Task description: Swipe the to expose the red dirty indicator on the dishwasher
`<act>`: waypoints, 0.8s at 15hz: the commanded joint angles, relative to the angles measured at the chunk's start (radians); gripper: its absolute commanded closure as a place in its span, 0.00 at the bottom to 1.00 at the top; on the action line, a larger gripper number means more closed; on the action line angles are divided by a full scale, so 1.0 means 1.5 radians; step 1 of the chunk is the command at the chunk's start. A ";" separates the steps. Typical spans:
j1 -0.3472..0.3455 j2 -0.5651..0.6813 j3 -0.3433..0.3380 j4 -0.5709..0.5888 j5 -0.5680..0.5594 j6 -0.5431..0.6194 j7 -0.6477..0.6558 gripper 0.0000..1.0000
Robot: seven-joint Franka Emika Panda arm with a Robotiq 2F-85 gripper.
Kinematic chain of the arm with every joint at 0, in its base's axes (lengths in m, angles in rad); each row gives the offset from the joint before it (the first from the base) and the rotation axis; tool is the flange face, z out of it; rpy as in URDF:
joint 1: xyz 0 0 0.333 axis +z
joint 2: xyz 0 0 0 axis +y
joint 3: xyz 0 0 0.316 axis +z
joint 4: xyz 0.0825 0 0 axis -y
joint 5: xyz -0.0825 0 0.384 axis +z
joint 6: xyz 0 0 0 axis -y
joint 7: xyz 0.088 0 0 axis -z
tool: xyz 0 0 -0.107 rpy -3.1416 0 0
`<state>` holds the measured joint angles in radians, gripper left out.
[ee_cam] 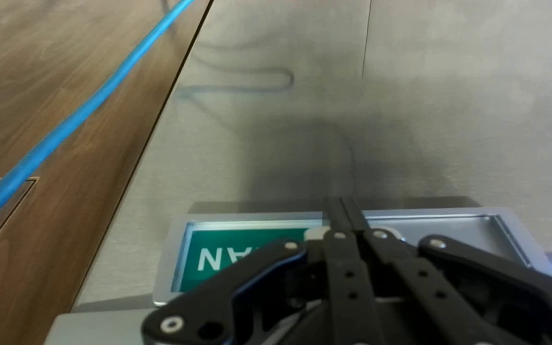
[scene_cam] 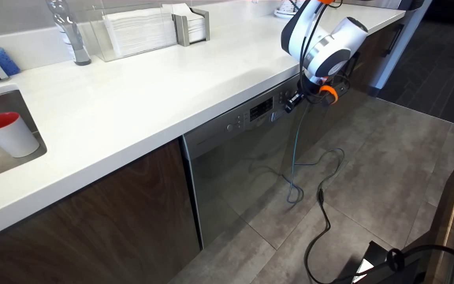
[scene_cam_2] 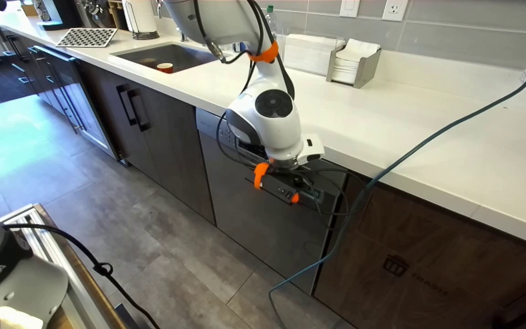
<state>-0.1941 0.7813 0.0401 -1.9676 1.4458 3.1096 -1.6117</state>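
The dishwasher [scene_cam: 239, 181] has a stainless-steel front; it also shows in an exterior view [scene_cam_2: 249, 196] and in the wrist view [ee_cam: 415, 120]. In the wrist view a grey-framed sliding tag [ee_cam: 448, 230] is on it, with a green panel [ee_cam: 252, 237] bearing upside-down white letters at left and bare silver at right. Part of a whitish knob [ee_cam: 316, 233] shows behind my fingers. My gripper [ee_cam: 345, 203] is shut, its fingertips together over the tag's middle. The gripper [scene_cam: 289, 107] is at the control strip in an exterior view. The red dirty indicator does not show.
A white countertop [scene_cam: 140, 106] overhangs the dishwasher. A blue-green cable [scene_cam_2: 418, 141] hangs beside the arm and crosses the wrist view [ee_cam: 89, 108]. Wooden cabinets [scene_cam_2: 427, 256] flank the dishwasher. A sink with a cup [scene_cam: 12, 138] and a napkin holder [scene_cam: 181, 29] are farther along.
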 commanded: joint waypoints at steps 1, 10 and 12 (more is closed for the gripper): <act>-0.008 0.020 0.004 0.047 0.023 0.031 -0.024 1.00; -0.034 0.026 0.010 0.067 0.037 0.038 -0.038 1.00; -0.045 0.025 0.011 0.070 0.044 0.035 -0.043 1.00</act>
<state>-0.2191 0.7978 0.0397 -1.9431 1.4540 3.1406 -1.6155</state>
